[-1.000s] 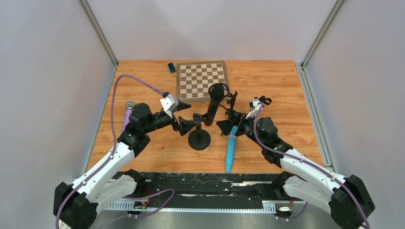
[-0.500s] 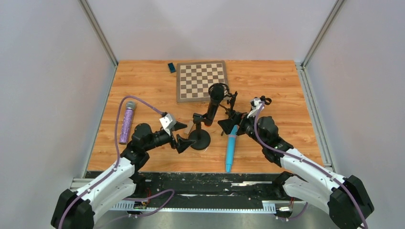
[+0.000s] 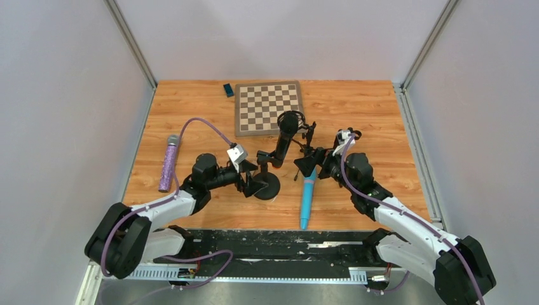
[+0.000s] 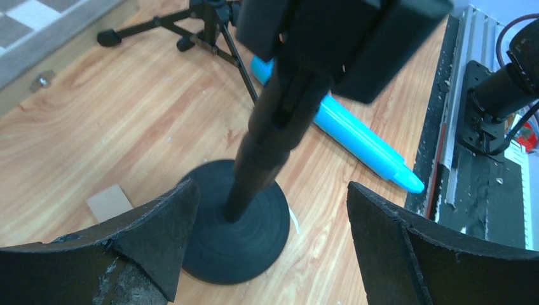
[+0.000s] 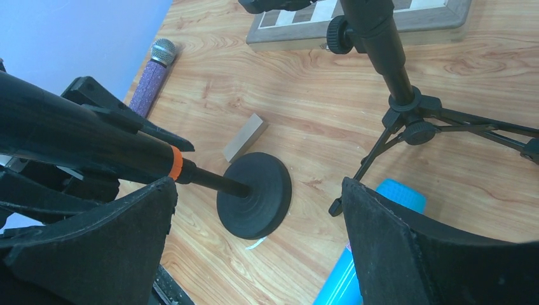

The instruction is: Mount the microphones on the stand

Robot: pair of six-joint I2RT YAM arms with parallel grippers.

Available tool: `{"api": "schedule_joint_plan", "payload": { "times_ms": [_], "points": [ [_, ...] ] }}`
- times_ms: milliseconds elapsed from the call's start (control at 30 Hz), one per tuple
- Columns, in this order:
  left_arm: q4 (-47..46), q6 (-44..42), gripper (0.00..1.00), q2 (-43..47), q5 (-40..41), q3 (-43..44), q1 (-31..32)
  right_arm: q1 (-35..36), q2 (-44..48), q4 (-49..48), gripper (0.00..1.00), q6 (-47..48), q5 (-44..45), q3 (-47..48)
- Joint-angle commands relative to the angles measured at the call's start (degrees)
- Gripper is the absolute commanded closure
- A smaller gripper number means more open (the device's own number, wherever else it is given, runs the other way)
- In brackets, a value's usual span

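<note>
The long black microphone (image 3: 286, 136) with its orange end (image 5: 175, 162) sits on the leaning pole of the round-base stand (image 3: 266, 186). My left gripper (image 3: 254, 181) is open low beside that base (image 4: 235, 235), with the pole (image 4: 270, 136) between its jaws and untouched. My right gripper (image 3: 305, 166) is open and empty above the light blue microphone (image 3: 307, 197), which lies on the table and shows in both wrist views (image 4: 356, 140) (image 5: 400, 194). The purple microphone (image 3: 168, 162) with its silver grille lies at the left (image 5: 151, 79).
A small black tripod stand (image 3: 309, 143) stands right of the round-base one (image 5: 407, 111). A chessboard (image 3: 269, 107) lies behind, with a small blue block (image 3: 227, 89) beside it. A small wooden block (image 5: 243, 138) lies by the base. A black rail (image 3: 267, 238) runs along the near edge.
My left arm pulled back from the stand's clip, dropped low and came in beside the base, leaving the purple microphone in full view. The right arm has barely moved.
</note>
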State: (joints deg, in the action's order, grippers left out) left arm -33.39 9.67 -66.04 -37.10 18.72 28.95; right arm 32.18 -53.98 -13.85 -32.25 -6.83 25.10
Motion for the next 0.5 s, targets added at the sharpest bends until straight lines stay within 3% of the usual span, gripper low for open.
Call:
{"api": "schedule_joint_plan", "payload": {
  "times_ms": [0, 267, 467],
  "points": [
    [-10.0, -0.1, 0.08, -3.4, -0.9, 3.6, 0.0, -0.8, 0.6, -0.6, 0.00, 0.1, -1.3, -0.2],
    [-11.9, 0.1, 0.16, -8.7, -0.9, 7.2, 0.1, -1.8, 0.2, -0.3, 0.00, 0.3, -1.9, -0.4],
    [-13.5, 0.3, 0.35, -10.8, -1.1, 7.6, 0.7, -2.2, -0.6, -0.2, 0.00, 0.9, -2.1, 0.0]
  ]
}}
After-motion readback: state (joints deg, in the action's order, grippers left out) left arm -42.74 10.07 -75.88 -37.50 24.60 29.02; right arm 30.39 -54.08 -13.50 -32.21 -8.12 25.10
